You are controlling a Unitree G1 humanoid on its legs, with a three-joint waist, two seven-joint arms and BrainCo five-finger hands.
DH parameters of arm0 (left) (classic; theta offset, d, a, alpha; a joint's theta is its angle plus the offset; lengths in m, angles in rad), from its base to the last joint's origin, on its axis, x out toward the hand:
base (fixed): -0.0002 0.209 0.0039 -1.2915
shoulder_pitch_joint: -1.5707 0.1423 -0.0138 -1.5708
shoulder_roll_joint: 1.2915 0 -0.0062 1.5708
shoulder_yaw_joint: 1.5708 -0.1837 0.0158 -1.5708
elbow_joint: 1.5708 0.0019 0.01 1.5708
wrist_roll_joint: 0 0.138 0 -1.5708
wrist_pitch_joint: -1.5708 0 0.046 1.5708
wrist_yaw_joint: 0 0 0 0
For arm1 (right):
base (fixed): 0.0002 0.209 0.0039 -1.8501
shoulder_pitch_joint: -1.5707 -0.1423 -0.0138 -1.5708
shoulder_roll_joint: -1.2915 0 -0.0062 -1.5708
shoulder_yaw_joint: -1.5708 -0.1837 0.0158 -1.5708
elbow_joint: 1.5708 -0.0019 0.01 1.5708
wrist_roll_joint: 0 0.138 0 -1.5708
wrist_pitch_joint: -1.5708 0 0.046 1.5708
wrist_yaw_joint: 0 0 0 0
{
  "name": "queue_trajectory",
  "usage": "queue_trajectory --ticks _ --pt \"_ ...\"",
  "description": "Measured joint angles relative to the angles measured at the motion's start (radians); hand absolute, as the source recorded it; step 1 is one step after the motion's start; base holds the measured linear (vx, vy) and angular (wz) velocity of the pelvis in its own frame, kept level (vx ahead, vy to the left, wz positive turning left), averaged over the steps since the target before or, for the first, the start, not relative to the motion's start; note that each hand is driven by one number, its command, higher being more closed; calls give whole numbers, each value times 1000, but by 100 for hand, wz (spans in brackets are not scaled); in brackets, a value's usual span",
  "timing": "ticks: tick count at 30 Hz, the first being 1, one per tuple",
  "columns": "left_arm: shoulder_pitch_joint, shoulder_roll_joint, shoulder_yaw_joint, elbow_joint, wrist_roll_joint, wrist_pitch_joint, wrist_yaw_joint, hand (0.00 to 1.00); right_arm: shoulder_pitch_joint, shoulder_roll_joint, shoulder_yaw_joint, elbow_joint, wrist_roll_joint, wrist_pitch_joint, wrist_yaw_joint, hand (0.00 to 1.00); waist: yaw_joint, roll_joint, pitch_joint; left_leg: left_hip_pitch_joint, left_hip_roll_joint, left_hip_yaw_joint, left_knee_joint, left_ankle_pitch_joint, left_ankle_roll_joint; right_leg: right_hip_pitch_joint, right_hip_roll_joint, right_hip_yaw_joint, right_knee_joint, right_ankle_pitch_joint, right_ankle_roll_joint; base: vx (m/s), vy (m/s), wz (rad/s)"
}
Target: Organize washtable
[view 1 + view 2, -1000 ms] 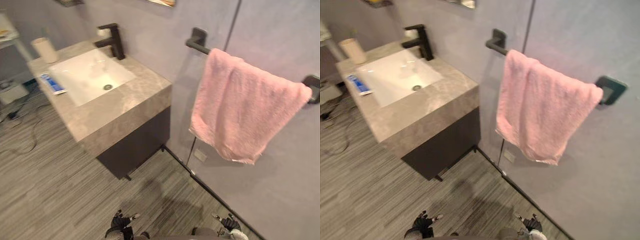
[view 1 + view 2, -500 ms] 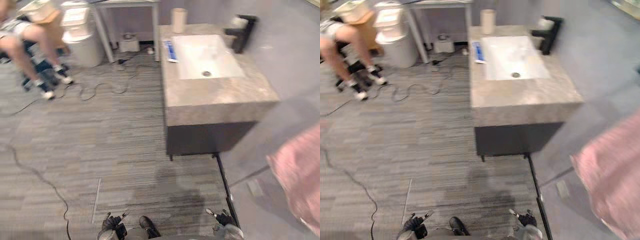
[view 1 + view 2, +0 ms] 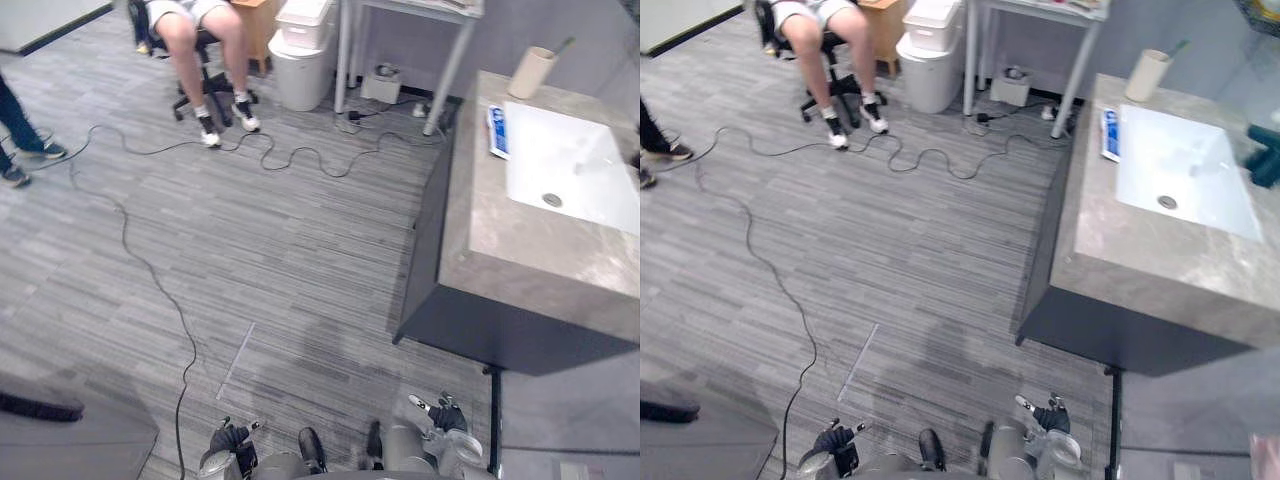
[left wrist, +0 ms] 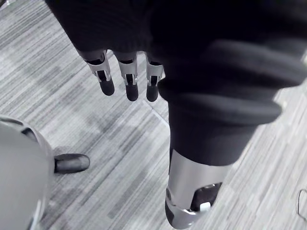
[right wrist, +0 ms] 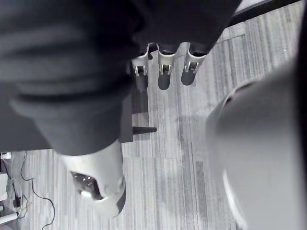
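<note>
The washtable point(image 3: 520, 240) stands at the right, a grey stone top with a white basin point(image 3: 570, 170) over a dark cabinet. A beige cup point(image 3: 531, 72) holding a toothbrush stands at its far corner. A blue and white toothpaste tube point(image 3: 497, 130) lies flat beside the basin, and a dark faucet point(image 3: 1265, 165) shows at the edge. My left hand point(image 3: 228, 445) and right hand point(image 3: 445, 420) hang low over the floor, well short of the washtable. Both are open and hold nothing, with straight fingers point(image 4: 127, 72) on the left hand and straight fingers point(image 5: 163, 67) on the right.
A person sits on a wheeled chair point(image 3: 200, 70) at the back. A white bin point(image 3: 300, 50) and a table's metal legs point(image 3: 447, 70) stand by the washtable. A black cable point(image 3: 150, 280) snakes over the grey plank floor. Another person's legs point(image 3: 20, 140) are at the far left.
The camera has swung left: the pink towel has left the picture and the washtable now lies at the right edge. Both hands hang low as before.
</note>
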Motion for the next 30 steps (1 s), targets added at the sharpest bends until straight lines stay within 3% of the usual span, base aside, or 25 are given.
queue_trajectory --ticks 2,4,5,7,8,9,10,11,12,15,17,18,19,20,21,22,24,25,27,30 --pt "0 -11 19 -2 0 -2 0 0 10 0 -11 13 22 -2 1 0 -1 -2 7 39 -21 -32 1 -30 -18 -1 4 -20 -232 70 -36 333 -48 53" --pt "8 -18 23 -3 1 -3 -2 0 14 -1 -12 12 28 -5 2 0 -1 -1 7 72 -30 -60 13 -67 -23 -2 -2 -19 -279 105 -62 383 -60 51" --pt "12 -31 40 -3 13 -16 -1 0 14 -2 -10 8 29 -7 2 0 -6 9 1 86 -21 -95 53 -122 -29 3 -2 -20 -277 116 -77 630 -146 75" --pt "20 -39 40 -6 19 -21 -2 0 21 -18 -1 4 40 -6 2 0 -16 11 -13 82 9 -122 157 -186 -82 55 7 -28 -301 121 -75 674 -182 88" --pt "13 -43 58 -14 19 -17 -1 0 20 -19 3 5 44 0 3 0 -26 25 -9 -30 68 -125 477 -246 -150 107 13 -64 -317 181 -108 546 -171 79" --pt "14 -46 60 -21 19 -16 -1 0 22 -25 4 3 46 2 3 0 -27 39 -9 -94 99 -122 633 -235 -169 133 25 -75 -327 168 -110 655 -192 41" --pt "25 -50 79 -40 19 -19 0 0 19 -41 8 2 48 4 2 0 -9 66 -5 -192 185 -101 900 -155 -224 193 65 -65 -354 143 -117 771 -152 -50" --pt "28 -60 98 -40 18 -18 2 0 9 -49 10 12 58 9 0 0 12 76 9 -232 256 -71 1026 -158 -218 261 99 -36 -374 118 -120 773 -102 -73" --pt "31 -56 101 -40 18 -15 3 0 3 -49 11 20 60 11 -1 0 15 75 10 -247 275 -67 1046 -163 -210 293 108 -22 -387 110 -119 633 -40 -82" --pt "28 -47 118 -43 18 -20 12 0 -14 -34 36 33 80 18 -2 0 42 42 19 -310 310 -28 907 -192 -163 409 96 83 -447 107 -118 524 47 -95" --pt "27 -50 118 -49 18 -21 23 0 -24 -23 35 42 92 19 -4 0 56 39 20 -342 298 -65 746 -193 -161 448 73 149 -452 107 -118 436 195 -108" --pt "27 -51 117 -50 18 -22 26 0 -29 -16 35 46 97 19 -4 0 56 39 20 -344 285 -114 607 -177 -173 471 61 180 -453 103 -92 397 285 -110" --pt "28 -53 115 -48 18 -22 33 0 -21 -15 39 48 96 17 -4 0 56 42 14 -333 282 -165 472 -100 -182 486 54 209 -453 74 -29 379 300 -112" --pt "29 -56 114 -45 18 -22 40 0 -15 -17 43 44 96 16 -3 0 57 48 6 -338 289 -181 445 -48 -174 492 52 222 -450 44 12 377 373 -128" --pt "31 -51 117 -37 18 -22 41 0 -18 -19 43 50 96 16 0 0 59 59 -11 -356 284 -191 485 5 -175 496 30 257 -429 -31 64 417 511 -96" --pt "18 -26 104 -28 22 -19 42 0 -17 -15 39 57 98 21 1 0 44 18 -23 -350 260 -161 510 -34 -154 475 -15 278 -370 -33 68 352 446 -80" --pt "15 1 67 -26 45 -19 41 0 -1 3 35 62 97 22 3 0 54 -27 -45 -318 231 -102 481 -68 -135 402 -64 288 -260 -2 66 272 361 -62" --pt "16 21 40 -23 50 -17 40 0 -3 11 36 70 96 26 7 0 59 -41 -35 -253 213 -57 435 -85 -121 332 -96 275 -128 62 56 326 414 -77" --pt "15 30 34 -13 57 -4 40 0 0 7 23 70 95 27 7 0 51 -49 -40 -162 199 -18 364 -102 -110 261 -125 200 30 65 49 274 312 -60" --pt "15 30 5 -2 80 5 35 0 9 8 1 63 95 20 9 0 43 -44 -42 -39 184 41 238 -93 -124 181 -119 42 73 21 37 257 212 -50"
